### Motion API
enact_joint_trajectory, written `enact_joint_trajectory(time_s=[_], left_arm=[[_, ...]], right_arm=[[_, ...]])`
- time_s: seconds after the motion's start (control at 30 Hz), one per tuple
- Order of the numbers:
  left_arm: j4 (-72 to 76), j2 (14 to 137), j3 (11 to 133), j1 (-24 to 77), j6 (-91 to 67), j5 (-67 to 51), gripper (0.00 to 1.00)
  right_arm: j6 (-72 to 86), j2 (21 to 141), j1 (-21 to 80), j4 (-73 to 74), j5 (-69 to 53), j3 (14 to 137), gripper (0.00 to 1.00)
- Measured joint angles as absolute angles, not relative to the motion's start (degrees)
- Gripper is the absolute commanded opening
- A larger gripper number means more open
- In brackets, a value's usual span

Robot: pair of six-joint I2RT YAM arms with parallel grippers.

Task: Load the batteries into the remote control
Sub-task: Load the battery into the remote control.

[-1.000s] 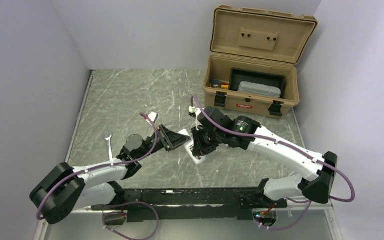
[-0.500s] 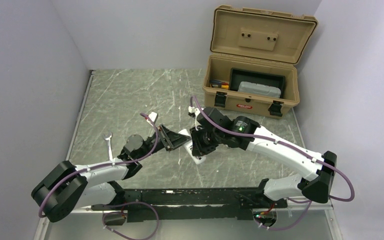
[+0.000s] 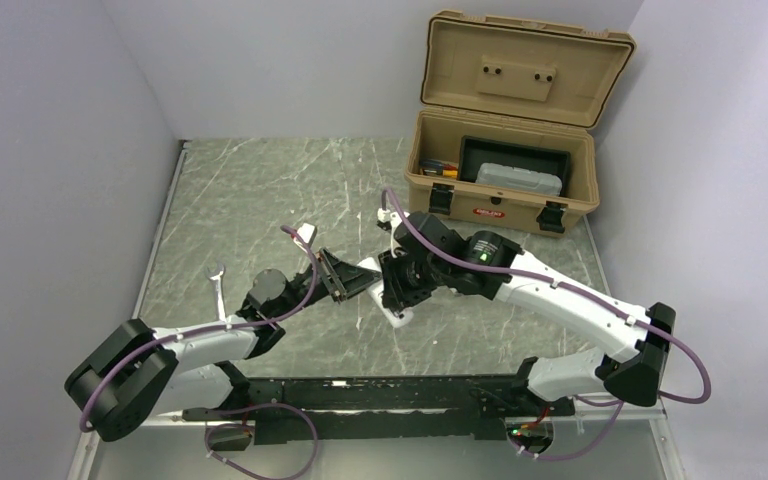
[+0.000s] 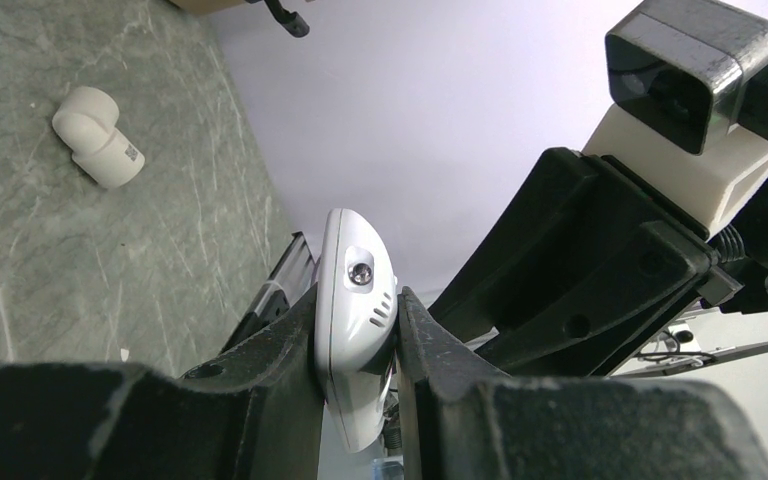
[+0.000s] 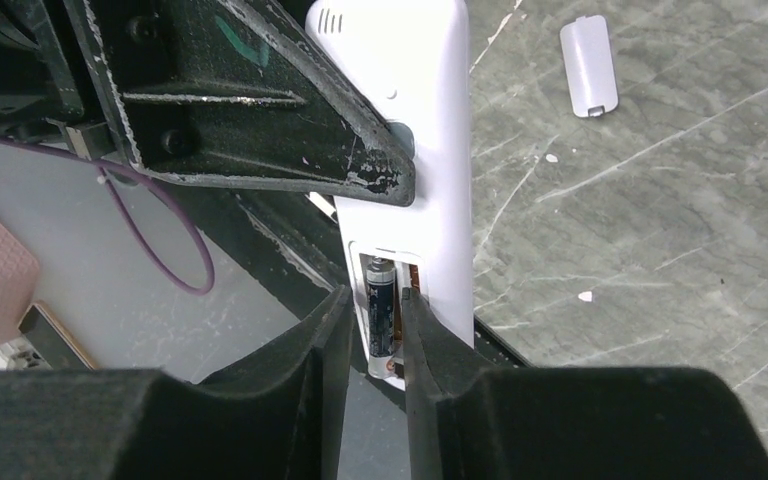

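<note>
Remote control (image 4: 355,300) — left jaws clamp it, right jaws open by a seated battery (image 5: 379,315); grey veined surface (image 3: 250,200); lilac walls (image 3: 290,60).

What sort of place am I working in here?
Probably a lab robot test cell: plain pale walls box in a marbled grey tabletop, with an open tan tool case at the back.

white remote control (image 5: 430,150), grey veined table (image 3: 260,190), tan case (image 3: 520,75)
</note>
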State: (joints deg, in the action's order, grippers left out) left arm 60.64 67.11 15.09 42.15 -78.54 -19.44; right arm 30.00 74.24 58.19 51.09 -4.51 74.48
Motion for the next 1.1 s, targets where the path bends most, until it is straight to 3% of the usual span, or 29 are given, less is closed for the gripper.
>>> enact_joint_trajectory(time_s=[0.63,0.77,0.97,1.1], left_arm=[[59.77,67.05,15.11,42.15,-79.50,-20.18,0.00],[58.13,65.98,15.11,42.13,-80.14,-20.73,0.00],[53.39,62.96,15.51,41.63,-80.51,-22.63,0.00],[50.09,61.04,16.73,41.04,-80.77,-24.21,0.00]], right_arm=[[28.99,69.58,58.24,49.58,-0.80,74.39,0.32],[25.56,62.57,58.17,42.19,0.03,68.16,0.35],[13.76,47.92,58.17,26.24,-2.68,50.96,0.54],[5.67,41.60,58.17,17.98,-7.29,44.62,0.56]])
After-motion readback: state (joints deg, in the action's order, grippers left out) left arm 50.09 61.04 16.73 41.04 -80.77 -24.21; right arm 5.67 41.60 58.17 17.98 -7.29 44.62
